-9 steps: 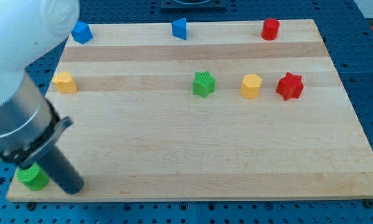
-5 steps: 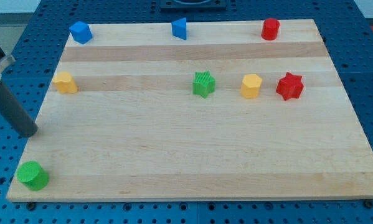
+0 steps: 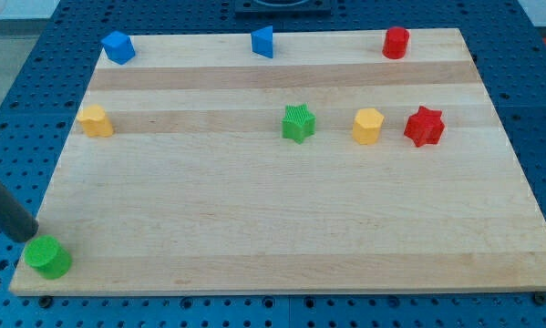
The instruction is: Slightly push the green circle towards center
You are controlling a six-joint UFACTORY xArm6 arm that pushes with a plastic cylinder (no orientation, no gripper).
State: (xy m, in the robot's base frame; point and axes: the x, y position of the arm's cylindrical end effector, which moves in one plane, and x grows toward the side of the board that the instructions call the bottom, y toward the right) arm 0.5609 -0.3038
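At the view's far left, the dark rod comes in from the edge and slants down to my tip [image 3: 26,235], which sits just above and to the left of the green circle [image 3: 49,257], close enough that I cannot tell whether they touch. There is no claw on this arm, only the rod, so nothing is clenched or released. The green circle stands in the bottom-left corner of the wooden counter [image 3: 282,228], near both edges; being a round, upright cylinder, it has no long axis and points no particular way. Higher on the left lie a yellow block [image 3: 95,120] and, at the top corner, a blue block [image 3: 118,46]. Moving right, a blue triangular block [image 3: 262,41] sits at the top edge, and a green star [image 3: 298,123] is near the middle. Next come a yellow hexagon [image 3: 367,126], a red cylinder [image 3: 396,42] at the top, and a red star [image 3: 425,126].
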